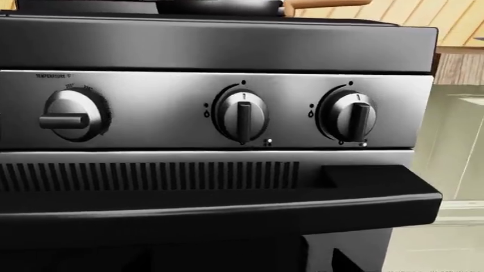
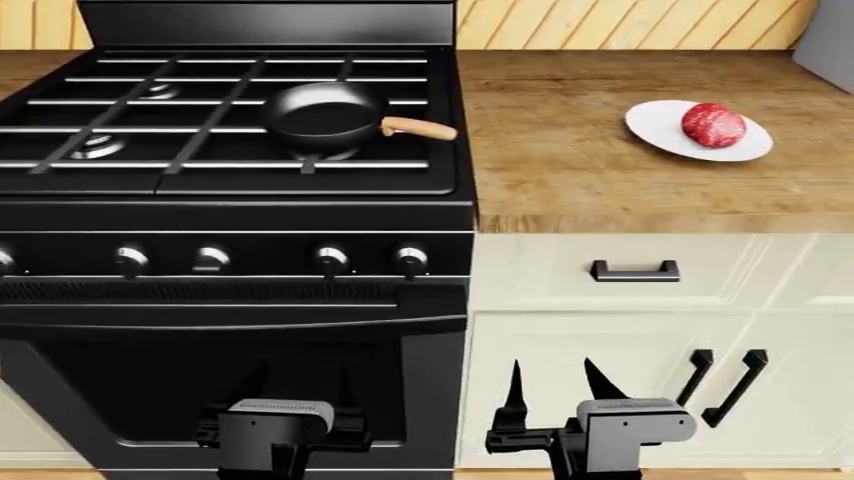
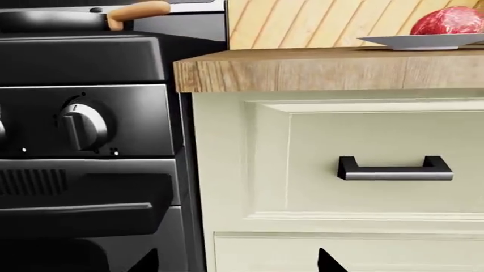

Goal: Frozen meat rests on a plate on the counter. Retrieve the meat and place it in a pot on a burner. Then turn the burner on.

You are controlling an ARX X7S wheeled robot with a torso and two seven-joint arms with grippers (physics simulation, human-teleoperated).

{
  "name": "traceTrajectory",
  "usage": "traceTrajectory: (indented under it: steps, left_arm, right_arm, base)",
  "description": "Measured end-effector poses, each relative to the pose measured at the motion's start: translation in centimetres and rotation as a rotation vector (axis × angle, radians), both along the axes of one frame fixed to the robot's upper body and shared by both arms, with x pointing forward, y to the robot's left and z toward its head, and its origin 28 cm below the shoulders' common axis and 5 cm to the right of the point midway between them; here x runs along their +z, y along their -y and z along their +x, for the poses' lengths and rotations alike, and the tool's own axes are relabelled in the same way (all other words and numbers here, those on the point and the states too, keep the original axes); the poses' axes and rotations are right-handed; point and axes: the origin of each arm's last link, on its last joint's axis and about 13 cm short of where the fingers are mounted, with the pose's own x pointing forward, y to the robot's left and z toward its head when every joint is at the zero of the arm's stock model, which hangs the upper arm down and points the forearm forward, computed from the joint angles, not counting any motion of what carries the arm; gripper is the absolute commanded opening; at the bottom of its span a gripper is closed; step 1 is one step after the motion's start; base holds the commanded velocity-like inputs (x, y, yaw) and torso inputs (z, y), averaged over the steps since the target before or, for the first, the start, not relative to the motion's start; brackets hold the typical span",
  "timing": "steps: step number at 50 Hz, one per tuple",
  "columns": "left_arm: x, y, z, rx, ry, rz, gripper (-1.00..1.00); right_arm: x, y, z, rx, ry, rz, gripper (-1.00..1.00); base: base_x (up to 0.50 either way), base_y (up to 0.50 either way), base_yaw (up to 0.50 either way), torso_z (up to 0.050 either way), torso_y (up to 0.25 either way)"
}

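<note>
The frozen meat, a red marbled lump, lies on the white plate at the back right of the wood counter. The black pot with its tan handle stands on the stove's front right grate and hides the burner beneath it. Low in front of the oven door, my left gripper is open and holds nothing. My right gripper is open and empty before the cream cabinet. In the right wrist view the meat and plate show above the counter edge.
Several knobs line the stove's front panel; the left wrist view faces three of them. Other burner rings sit under the left grates. A drawer handle and cabinet door handles project near my right gripper.
</note>
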Motion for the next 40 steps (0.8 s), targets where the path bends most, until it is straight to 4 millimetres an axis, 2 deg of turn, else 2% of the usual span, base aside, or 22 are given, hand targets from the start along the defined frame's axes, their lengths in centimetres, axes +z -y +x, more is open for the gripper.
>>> traceTrajectory:
  steps: [40]
  left_arm:
    - [-0.13, 0.06, 0.01, -0.009, -0.008, 0.003, 1.0]
  right_arm:
    - [0.05, 0.06, -0.19, -0.004, 0.002, 0.022, 1.0]
  base:
    - [0.0, -0.15, 0.0, 0.0, 0.0]
